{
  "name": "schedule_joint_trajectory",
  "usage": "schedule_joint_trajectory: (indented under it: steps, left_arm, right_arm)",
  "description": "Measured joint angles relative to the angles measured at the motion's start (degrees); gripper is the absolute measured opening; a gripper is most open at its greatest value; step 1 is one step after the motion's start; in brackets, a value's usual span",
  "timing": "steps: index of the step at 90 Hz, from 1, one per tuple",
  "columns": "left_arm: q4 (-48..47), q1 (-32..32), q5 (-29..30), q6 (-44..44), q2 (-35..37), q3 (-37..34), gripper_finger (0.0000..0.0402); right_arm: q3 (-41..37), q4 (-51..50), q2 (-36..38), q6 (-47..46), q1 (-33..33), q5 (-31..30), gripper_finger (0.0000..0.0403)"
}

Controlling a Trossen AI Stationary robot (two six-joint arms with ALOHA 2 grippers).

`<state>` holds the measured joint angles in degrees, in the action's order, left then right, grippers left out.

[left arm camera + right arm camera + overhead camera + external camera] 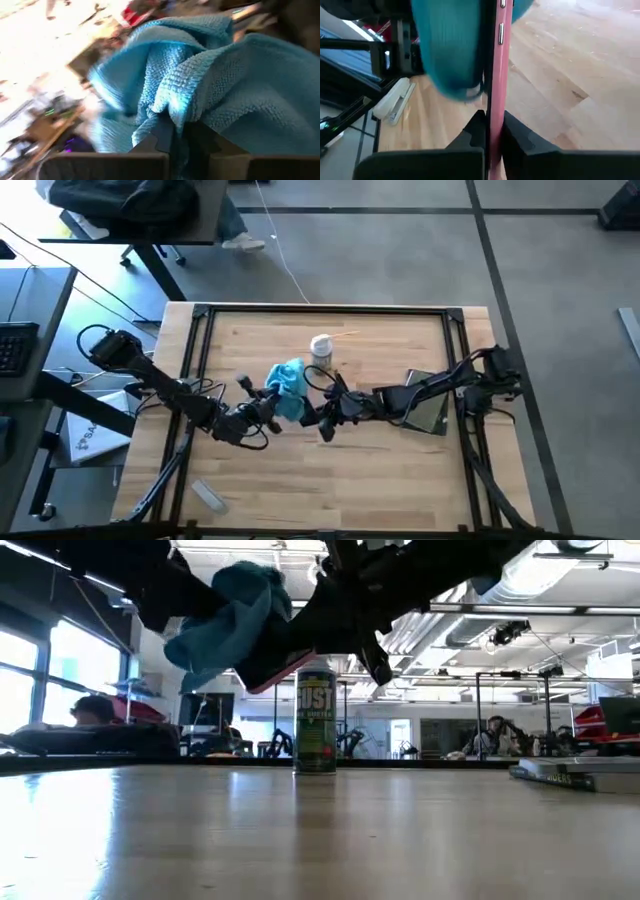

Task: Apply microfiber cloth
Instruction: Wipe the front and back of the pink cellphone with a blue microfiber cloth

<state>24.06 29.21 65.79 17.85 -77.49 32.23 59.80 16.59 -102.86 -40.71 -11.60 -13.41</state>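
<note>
Two grippers meet above the middle of the table (400, 470), and the move depends on how the cloth (288, 386) lies against the phone (494, 75) between them. On the left side, the left arm reaches in from the table's left edge, and the left gripper (268, 408) is closed on a bunched fold of the cloth; in its wrist view the fabric is pinched between the dark fingers (162, 135) and hangs in front of them. The cloth is in the air, not on the wood, and in the low view it hangs beside the can (316, 722), higher than the can's top. To the right of it, the right gripper (325, 420) is closed on the pink-edged phone, which is seen edge-on in its wrist view, its long axis pointing away from the fingers. The cloth lies against one flat face of the phone, on the left arm's side, so I judge the left gripper is the nearer one to do the wiping, along that long axis, while the right arm only holds steady. The right arm comes in high from the table's right edge, over a dark flat pad (428, 412).
</note>
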Motion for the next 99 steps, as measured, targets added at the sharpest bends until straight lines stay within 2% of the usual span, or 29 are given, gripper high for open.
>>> schedule_joint_trajectory:
  steps: [8, 18, 27, 33, 39, 50, 63, 77, 99]
  left_arm:
    - [0.2, -1.2, -7.3, -2.4, -0.1, 0.0, 0.0009]
    - [2.0, -1.8, -12.8, -4.0, -0.7, 0.0, 0.0009]
    - [5.1, -1.6, -19.7, -0.7, -1.8, 0.1, 0.0009]
    - [5.9, -1.0, -20.8, 1.5, -3.1, 0.8, 0.0009]
    - [5.8, -0.4, -18.7, 2.9, -4.2, 1.6, 0.0009]
    - [6.1, -0.4, -11.5, 3.3, -5.2, 2.9, 0.0009]
    - [7.1, -1.0, -10.1, 3.9, -5.3, 4.0, 0.0009]
    - [11.1, 0.5, -4.7, 10.7, -5.2, 4.9, 0.0009]
    - [11.9, 3.9, 10.5, 21.4, -3.9, 4.5, 0.001]
  right_arm:
    - [0.8, 0.4, 0.0, 0.9, 0.4, -0.6, 0.0]
    - [1.5, 0.5, 0.0, 2.4, 0.9, -0.7, 0.0]
    - [2.3, 1.1, 0.0, 3.4, 1.1, 0.3, 0.0]
    - [2.5, 1.3, 0.0, 3.9, 1.1, 0.7, 0.0]
    - [2.5, 1.4, 0.0, 4.1, 1.1, 0.9, 0.0]
    - [2.5, 2.2, 0.1, 3.3, 1.4, 1.3, 0.0]
    - [2.5, 2.1, 0.1, 1.7, 0.9, 1.7, 0.0]
    - [2.5, 0.5, 0.1, -0.3, 0.1, 5.2, 0.0]
    - [2.5, -0.2, 0.1, -0.9, -1.3, 6.6, 0.0]
